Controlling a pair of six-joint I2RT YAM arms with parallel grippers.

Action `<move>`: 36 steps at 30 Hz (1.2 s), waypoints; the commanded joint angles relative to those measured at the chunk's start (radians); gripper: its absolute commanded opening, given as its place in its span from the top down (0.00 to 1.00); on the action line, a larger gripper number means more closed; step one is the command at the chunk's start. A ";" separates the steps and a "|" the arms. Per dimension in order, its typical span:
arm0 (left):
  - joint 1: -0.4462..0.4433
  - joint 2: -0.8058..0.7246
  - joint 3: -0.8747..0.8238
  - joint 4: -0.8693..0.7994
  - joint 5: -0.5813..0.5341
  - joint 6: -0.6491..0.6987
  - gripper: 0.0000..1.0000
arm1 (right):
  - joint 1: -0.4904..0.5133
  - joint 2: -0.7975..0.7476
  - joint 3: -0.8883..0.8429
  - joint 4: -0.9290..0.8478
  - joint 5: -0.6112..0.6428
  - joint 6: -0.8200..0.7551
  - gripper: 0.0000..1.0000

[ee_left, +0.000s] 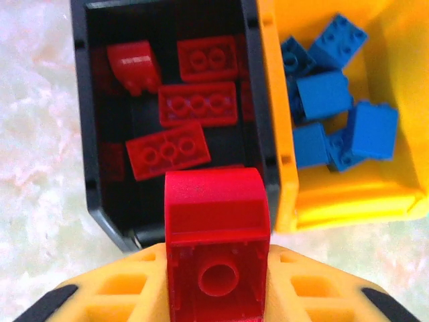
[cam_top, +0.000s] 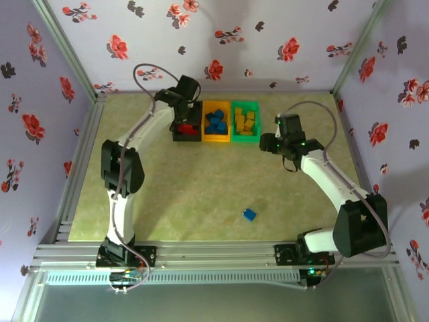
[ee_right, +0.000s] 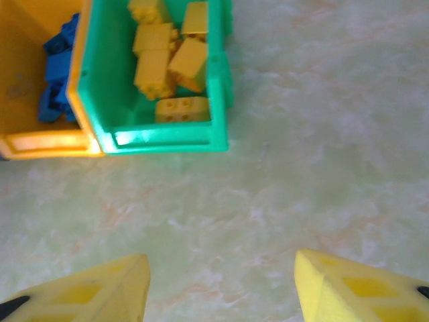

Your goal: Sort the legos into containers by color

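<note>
This is a purpose-built robot test cell in a lab: a pale green marbled tabletop (cam_top: pixel 201 194) boxed in by silver aluminium-profile framing (cam_top: pixel 214 255) and lilac flower-printed wall panels (cam_top: pixel 234 40), with a white-and-black left robot arm (cam_top: pixel 124 168) and matching right robot arm (cam_top: pixel 332 178) bolted along its near rail.

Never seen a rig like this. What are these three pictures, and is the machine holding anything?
Two robot arms are bolted at the table's near edge. One picture looks down from above; the others come from a camera on each wrist. Side by side stand a black bin with red bricks, an orange bin with blue bricks and a green bin with yellow bricks. One blue brick lies loose on the table. The left fingers grip a red brick at the black bin; the right fingers are open and empty.
</note>
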 commanded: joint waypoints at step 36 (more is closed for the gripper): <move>0.047 -0.284 -0.259 0.158 0.062 -0.009 0.21 | 0.606 -0.194 -0.375 -0.240 0.027 0.232 0.39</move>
